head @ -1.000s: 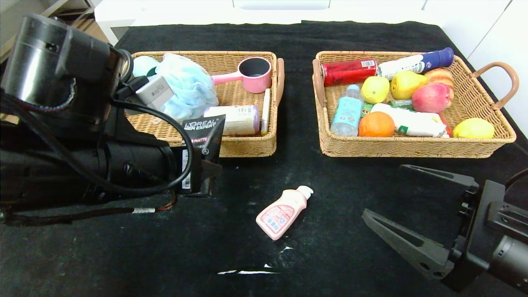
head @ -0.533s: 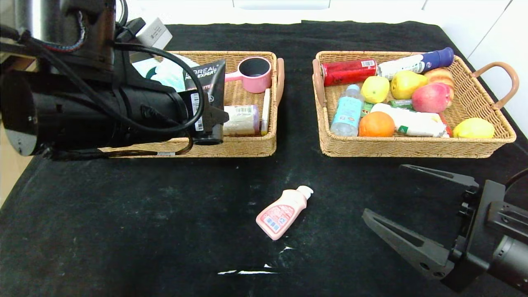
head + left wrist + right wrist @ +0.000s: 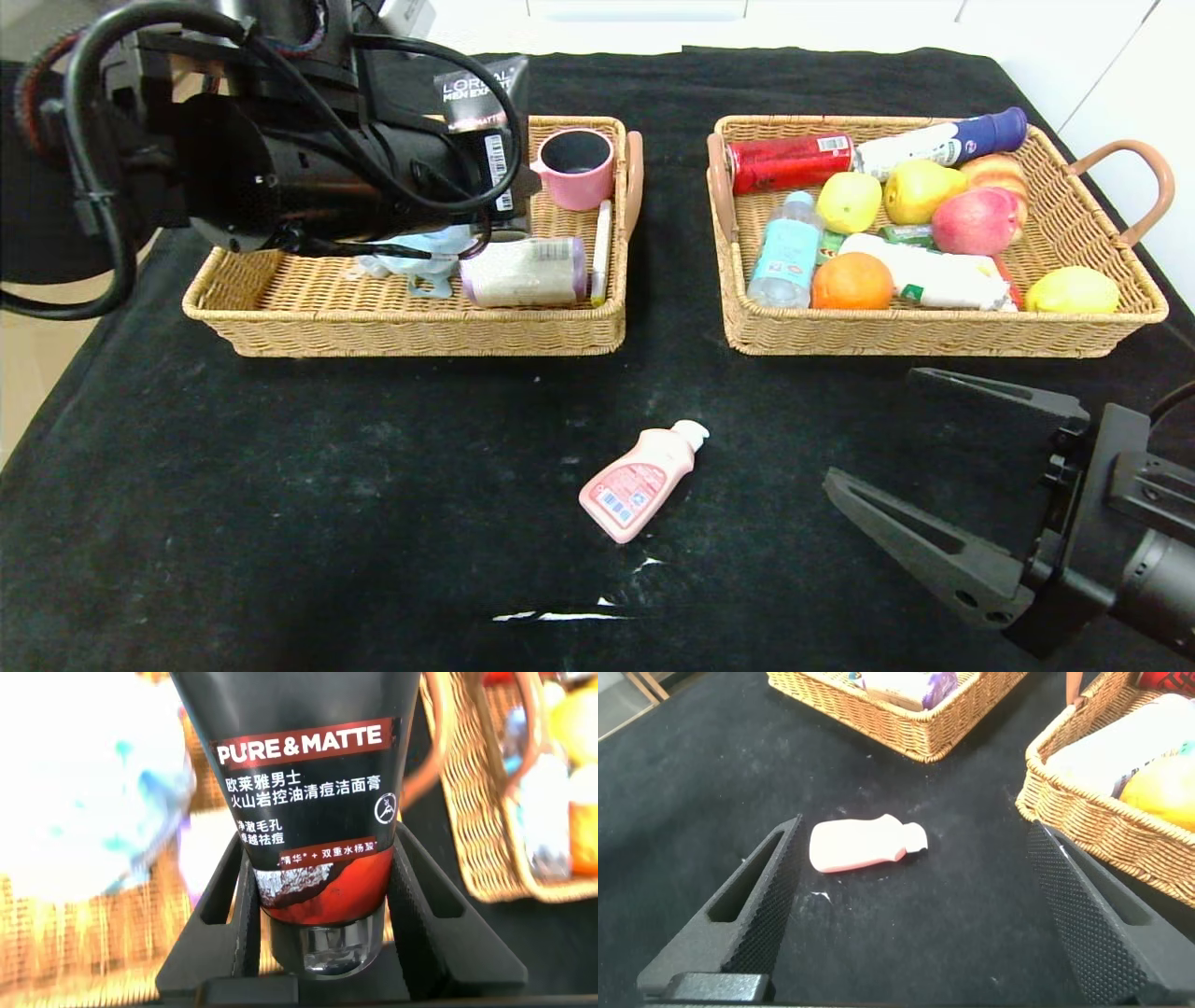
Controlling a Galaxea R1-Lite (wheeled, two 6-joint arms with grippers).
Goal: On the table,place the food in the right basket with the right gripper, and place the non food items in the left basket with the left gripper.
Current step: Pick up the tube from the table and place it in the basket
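**Tube over left basket, pink bottle on the cloth**

My left gripper (image 3: 504, 201) is clamped on the black tube (image 3: 487, 112) near its cap end, holding it above the left basket (image 3: 392, 322); the tube's body stands up past the jaws. My right gripper (image 3: 920, 485) hovers low over the table (image 3: 280, 485) with its jaws spread wide and nothing in them. The pink bottle (image 3: 639, 481) lies on its side just beside it, toward the left, apart from both fingers. The right basket (image 3: 934, 331) holds fruit and bottles.

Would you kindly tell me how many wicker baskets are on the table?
2: the left basket beneath the left tool, and the right basket full of food.
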